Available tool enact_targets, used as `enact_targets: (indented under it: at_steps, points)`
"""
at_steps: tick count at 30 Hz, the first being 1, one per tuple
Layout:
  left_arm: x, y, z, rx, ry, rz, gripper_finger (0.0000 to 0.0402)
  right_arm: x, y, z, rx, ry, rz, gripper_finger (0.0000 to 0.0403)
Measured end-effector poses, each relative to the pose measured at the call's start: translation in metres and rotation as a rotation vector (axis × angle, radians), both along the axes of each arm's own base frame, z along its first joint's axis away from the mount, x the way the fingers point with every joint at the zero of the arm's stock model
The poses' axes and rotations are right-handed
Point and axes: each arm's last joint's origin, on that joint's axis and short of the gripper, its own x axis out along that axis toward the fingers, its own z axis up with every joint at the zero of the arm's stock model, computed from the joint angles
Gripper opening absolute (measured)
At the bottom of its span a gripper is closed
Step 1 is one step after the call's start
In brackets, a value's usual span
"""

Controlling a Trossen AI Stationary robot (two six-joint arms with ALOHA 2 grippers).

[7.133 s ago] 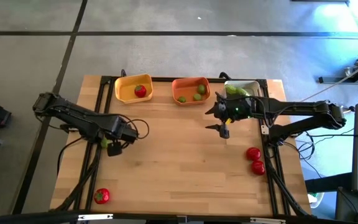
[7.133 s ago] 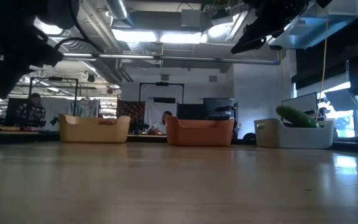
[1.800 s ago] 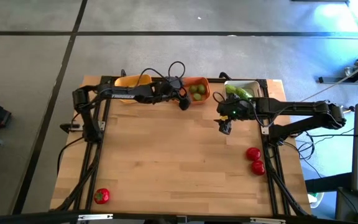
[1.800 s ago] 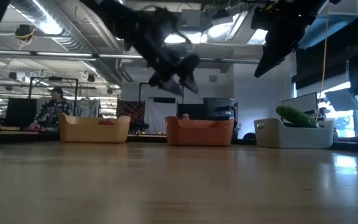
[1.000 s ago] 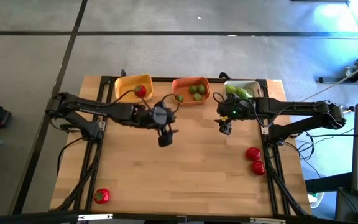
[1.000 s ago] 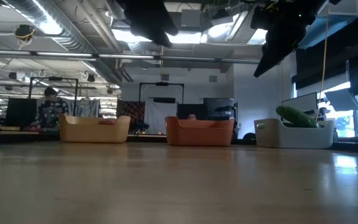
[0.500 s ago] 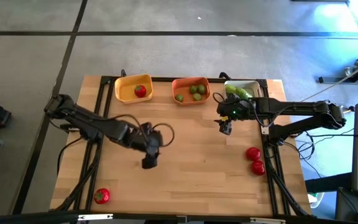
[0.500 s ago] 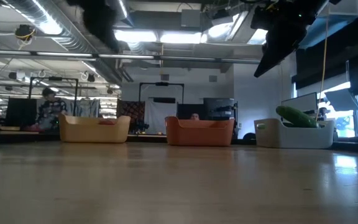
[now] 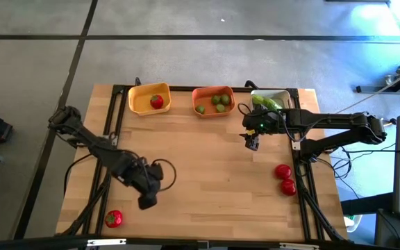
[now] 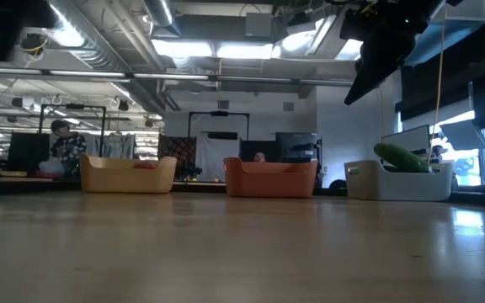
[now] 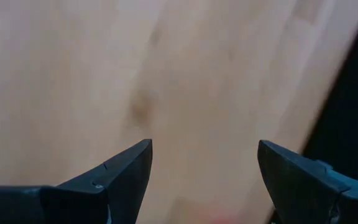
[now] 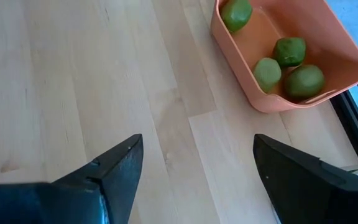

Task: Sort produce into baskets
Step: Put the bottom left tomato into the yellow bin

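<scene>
Wooden counter: left gripper open & empty, hanging near the small red tomato-like piece at the front-left corner. Right gripper open too, parked by the orange plastic basket w/ four green lime-like balls. Two more red tomato pieces sit at the counter's right edge.

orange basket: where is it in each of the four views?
High view: orange basket at the table's far edge, middle of the three tubs.
Low view: it stands centre, at the far end of the table.
Left wrist view: not in it, only bare wood.
Right wrist view: at, beyond the open right hand.
Shared landmark: the four limes inside it, also visible from above.
</scene>
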Motion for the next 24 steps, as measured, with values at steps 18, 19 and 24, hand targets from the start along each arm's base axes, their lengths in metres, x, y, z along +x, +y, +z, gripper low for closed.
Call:
enact_targets:
  at_steps: [18,19,24]
  points:
    - [-0.059,-0.055,-0.021,-0.182,0.288,0.269,0.0285,0.000,0.000,0.000,-0.003,0.002,0.004,0.0292]
    - [-0.062,-0.058,-0.021,-0.187,0.290,0.288,0.0285,0.000,0.000,0.000,-0.004,0.003,0.005,0.0292]
    - [-0.065,-0.066,-0.020,-0.187,0.182,0.328,0.0285,0.000,0.000,0.000,-0.027,0.013,0.035,0.0292]
